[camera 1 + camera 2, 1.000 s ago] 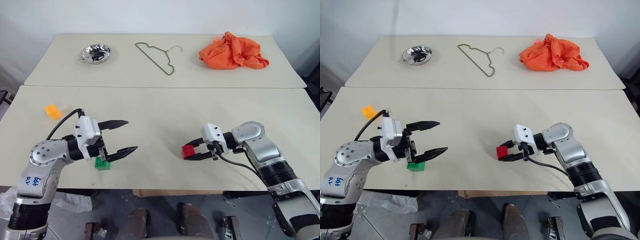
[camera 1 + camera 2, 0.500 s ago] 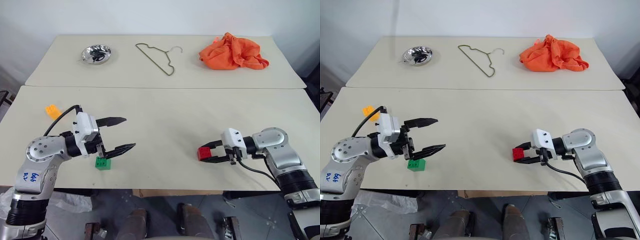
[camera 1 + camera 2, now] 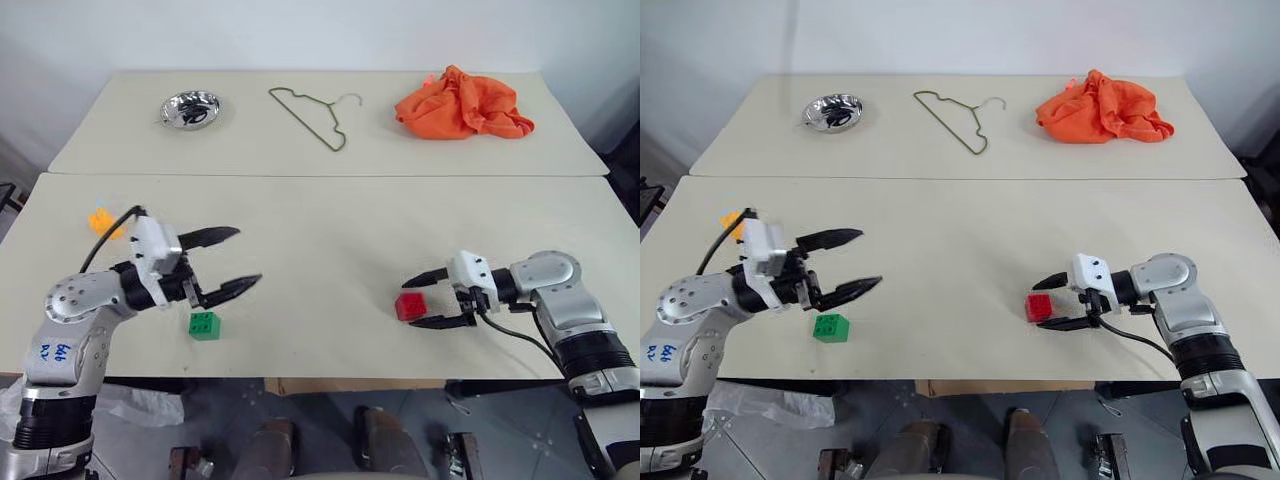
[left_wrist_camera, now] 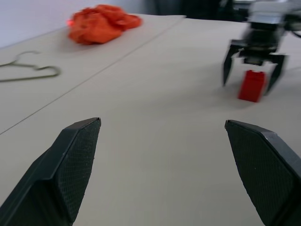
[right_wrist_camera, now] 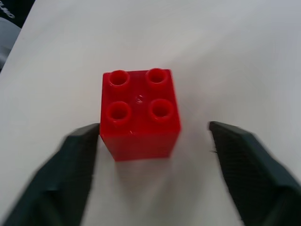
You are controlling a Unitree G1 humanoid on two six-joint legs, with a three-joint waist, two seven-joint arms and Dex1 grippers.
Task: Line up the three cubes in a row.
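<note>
Red cube (image 3: pixel 409 306) is sitting free now: the right gripper (image 3: pixel 428 298) is opening after carrying it toward 3 o'clock, the left gripper (image 3: pixel 238 259) is gaping empty, so green cube (image 3: pixel 205 325) is probably next

A crumpled orange cloth (image 3: pixel 463 103), a wire hanger (image 3: pixel 312 113) and a small metal bowl (image 3: pixel 190 108) sit well apart in a row along the far worktop (image 3: pixel 90 140), beyond a seam.

Three cubes: one red (image 3: pixel 409 306), one green (image 3: pixel 205 325), one orange-yellow (image 3: pixel 101 221); one hanger (image 3: pixel 310 115), one bowl (image 3: pixel 190 108), one orange cloth (image 3: pixel 462 103).
</note>
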